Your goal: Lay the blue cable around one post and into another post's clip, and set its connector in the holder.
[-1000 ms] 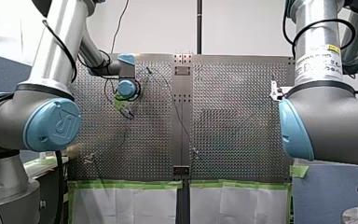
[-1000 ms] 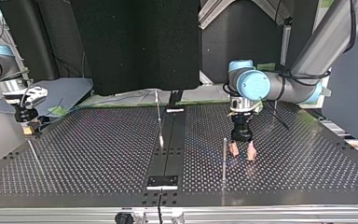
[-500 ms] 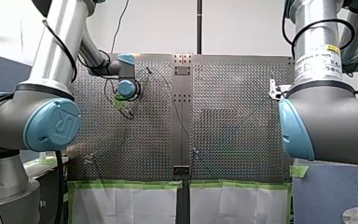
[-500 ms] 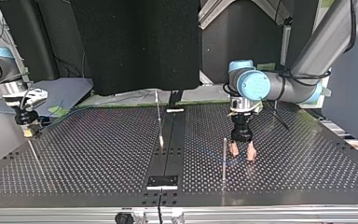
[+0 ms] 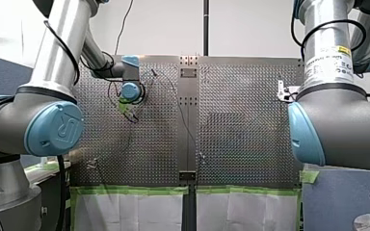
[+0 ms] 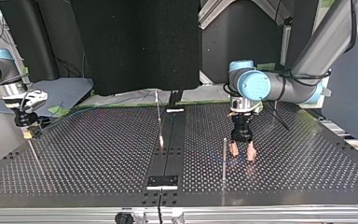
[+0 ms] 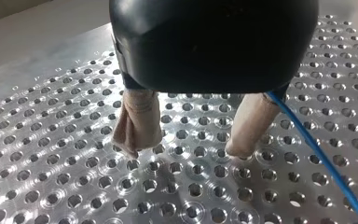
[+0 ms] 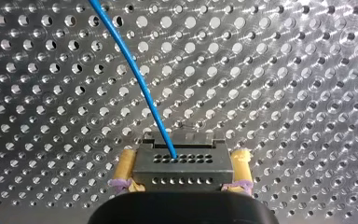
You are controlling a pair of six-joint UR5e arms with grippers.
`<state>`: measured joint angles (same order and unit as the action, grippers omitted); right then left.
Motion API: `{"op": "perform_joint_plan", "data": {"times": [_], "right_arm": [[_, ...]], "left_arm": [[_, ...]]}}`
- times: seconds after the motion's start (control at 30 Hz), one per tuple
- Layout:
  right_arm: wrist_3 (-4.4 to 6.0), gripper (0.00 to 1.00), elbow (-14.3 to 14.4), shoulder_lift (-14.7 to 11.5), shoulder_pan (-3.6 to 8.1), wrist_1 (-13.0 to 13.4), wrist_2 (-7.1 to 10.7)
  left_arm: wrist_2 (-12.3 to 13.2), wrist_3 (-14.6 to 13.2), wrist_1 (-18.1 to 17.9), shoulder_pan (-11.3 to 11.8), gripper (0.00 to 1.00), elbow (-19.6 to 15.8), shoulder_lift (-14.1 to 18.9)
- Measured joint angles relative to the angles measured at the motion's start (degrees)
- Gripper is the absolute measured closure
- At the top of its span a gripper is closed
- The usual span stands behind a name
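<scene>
A thin blue cable point(image 8: 135, 74) runs from a dark grey connector point(image 8: 182, 172) pinched between the yellow pads of my right gripper point(image 8: 182, 161), which is shut on it above the perforated table. At the top view's left this gripper point(image 6: 28, 132) hangs near the table's edge. My left gripper point(image 7: 186, 147) stands open just above the plate, with nothing between its beige fingers point(image 7: 137, 121). The cable point(image 7: 321, 154) passes outside one finger. In the top view the left gripper point(image 6: 242, 153) is beside an upright post point(image 6: 223, 156), and a stretch of cable point(image 6: 216, 157) lies between them.
A second thin post point(image 6: 159, 116) with a pale tip stands near the dark centre rail point(image 6: 172, 140). A small dark plate point(image 6: 163, 181) sits on the rail near the top view's bottom edge. Green tape point(image 5: 130, 190) lines the table's edge in the front view.
My right gripper with the connector has sunk a little toward the table at the top view's left. A stretch of blue cable now shows by the post. My left gripper has stayed put.
</scene>
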<state>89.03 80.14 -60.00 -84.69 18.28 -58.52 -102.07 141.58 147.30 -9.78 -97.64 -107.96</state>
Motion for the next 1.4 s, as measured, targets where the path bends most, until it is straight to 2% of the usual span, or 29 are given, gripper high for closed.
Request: {"op": "perform_joint_plan", "data": {"times": [1.4], "right_arm": [[0.38,1.0,-0.3,0.9,-0.42,1.7,-0.59]], "left_arm": [[0.4,0.1,-0.1,0.3,0.0,0.0,0.0]]}}
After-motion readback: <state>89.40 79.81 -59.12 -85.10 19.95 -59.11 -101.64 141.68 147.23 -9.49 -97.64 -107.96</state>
